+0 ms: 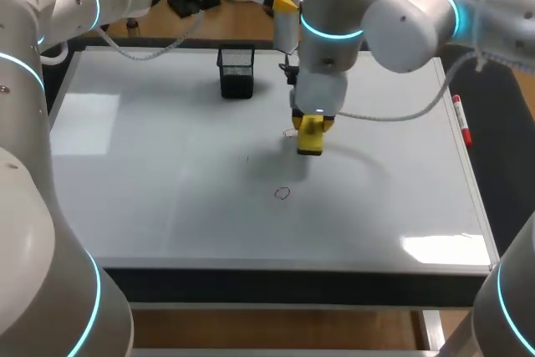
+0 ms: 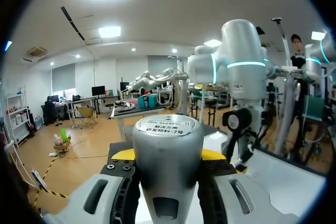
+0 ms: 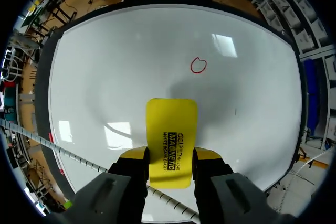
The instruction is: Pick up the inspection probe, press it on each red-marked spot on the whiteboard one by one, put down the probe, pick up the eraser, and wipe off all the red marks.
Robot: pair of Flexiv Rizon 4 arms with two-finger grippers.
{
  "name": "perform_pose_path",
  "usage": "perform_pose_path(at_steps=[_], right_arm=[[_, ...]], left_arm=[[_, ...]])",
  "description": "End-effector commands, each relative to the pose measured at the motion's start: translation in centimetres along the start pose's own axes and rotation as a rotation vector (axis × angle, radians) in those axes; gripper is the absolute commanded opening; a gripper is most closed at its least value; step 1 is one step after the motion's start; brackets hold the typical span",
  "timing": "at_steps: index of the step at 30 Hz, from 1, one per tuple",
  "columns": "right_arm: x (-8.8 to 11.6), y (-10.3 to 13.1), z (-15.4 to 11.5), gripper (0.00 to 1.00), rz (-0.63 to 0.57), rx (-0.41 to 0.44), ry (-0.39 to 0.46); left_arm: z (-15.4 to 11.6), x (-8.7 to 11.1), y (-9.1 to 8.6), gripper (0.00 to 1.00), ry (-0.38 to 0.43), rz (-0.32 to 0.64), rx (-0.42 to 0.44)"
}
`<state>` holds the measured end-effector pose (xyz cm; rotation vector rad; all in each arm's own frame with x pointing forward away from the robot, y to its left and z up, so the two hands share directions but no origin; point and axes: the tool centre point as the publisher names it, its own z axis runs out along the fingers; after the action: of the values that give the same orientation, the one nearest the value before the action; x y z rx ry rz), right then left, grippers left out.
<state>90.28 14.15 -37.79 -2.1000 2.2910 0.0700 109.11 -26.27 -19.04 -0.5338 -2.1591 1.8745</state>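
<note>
The right gripper [image 3: 170, 157] pinches the yellow eraser [image 3: 171, 140] from both sides, low over the whiteboard [image 1: 167, 165]. A red circle mark [image 3: 198, 65] lies ahead of it, apart. The left gripper [image 2: 168, 157] is up near the back edge; its jaws seem pressed against the silver inspection probe [image 2: 167, 145], though the contact is hard to see.
</note>
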Motion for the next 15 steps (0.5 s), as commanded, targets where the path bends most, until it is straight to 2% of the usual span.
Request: perform_pose_path(at_steps=[1,9,15], right_arm=[[-2.5,-1.3,1.0,0.0,-0.024,-0.016,0.05],[-5.4,-2.2,2.1,0.0,-0.061,-0.023,0.036],[-6.0,-2.7,2.7,0.0,-0.066,-0.022,0.033]], left_arm=[[-0.2,-0.7,0.1,0.0,0.255,-0.002,0.005],[-0.2,-0.7,0.1,0.0,0.255,-0.002,0.005],[-0.2,-0.7,0.1,0.0,0.255,-0.002,0.005]])
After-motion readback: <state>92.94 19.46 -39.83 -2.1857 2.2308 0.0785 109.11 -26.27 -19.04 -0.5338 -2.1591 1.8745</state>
